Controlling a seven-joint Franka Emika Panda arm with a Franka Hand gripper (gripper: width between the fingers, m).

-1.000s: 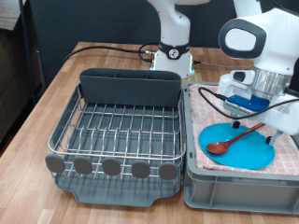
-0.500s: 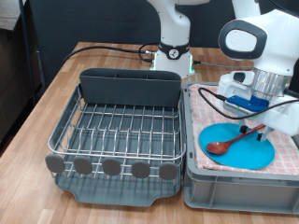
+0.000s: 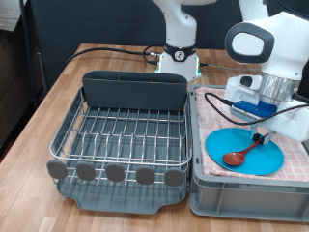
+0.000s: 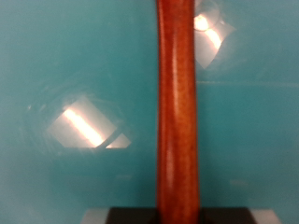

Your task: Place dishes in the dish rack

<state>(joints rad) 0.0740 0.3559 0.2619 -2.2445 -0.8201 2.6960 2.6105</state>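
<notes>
The wooden table (image 3: 58, 92) carried two large items side by side. The dish rack (image 3: 121, 135) occupied the exterior view's left and centre: a dark grey tray with a silver wire grid, a tall grey cutlery bin (image 3: 133, 90) along its far side and a row of rounded tabs (image 3: 116, 173) along its near edge. No dishes were seen in the rack. To the exterior view's right stood a grey bin (image 3: 246, 191) lined with a pink checked cloth (image 3: 214, 114).

The robot arm (image 3: 266, 43) reached down over that bin from the exterior view's top right. Its white base (image 3: 180, 60) stood behind the rack.

The blue plate (image 3: 246, 155) lay flat on the cloth inside the bin. The wooden spoon (image 3: 243, 151) lay across the plate, its bowl towards the exterior view's lower left and its handle slanting up towards the arm.

The gripper (image 3: 263, 128) was positioned low over the upper end of the spoon handle. The wrist view showed the reddish-brown handle running straight through the frame, with the plate's glossy blue surface and light reflections behind it. The fingers were closed on the handle. The mug was not visible in either view.
</notes>
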